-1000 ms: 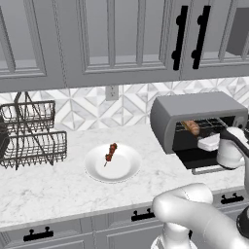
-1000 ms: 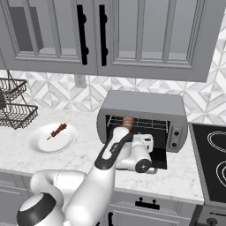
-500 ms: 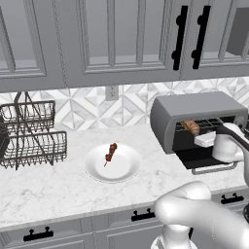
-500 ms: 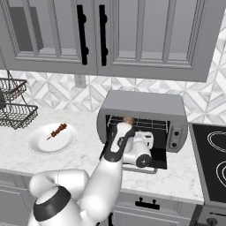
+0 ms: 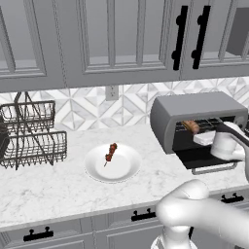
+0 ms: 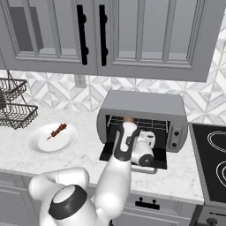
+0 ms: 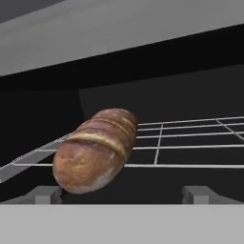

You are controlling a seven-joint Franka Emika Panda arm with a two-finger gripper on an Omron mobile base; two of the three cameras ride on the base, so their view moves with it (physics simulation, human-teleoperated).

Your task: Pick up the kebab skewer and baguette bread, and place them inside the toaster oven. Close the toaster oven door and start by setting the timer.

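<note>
Fingers (image 7: 122, 195) released, baguette (image 7: 95, 150) lying on the rack (image 7: 190, 143); back straight out, then fetch the skewer (image 5: 111, 151).

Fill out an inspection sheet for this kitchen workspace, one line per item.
Surface: white marble counter, nothing spilled.
Job's things: baguette bread lies on the wire rack inside the toaster oven; toaster oven door hangs open; kebab skewer lies on the white plate, not yet moved.
Clutter: wire dish rack at the counter's left end.
Grippers: gripper open, at the oven mouth, apart from the baguette, holding nothing.
Cables: nothing seen.
Surroundings: grey wall cabinets with black handles, patterned tile backsplash with an outlet, cooktop right of the oven.
</note>
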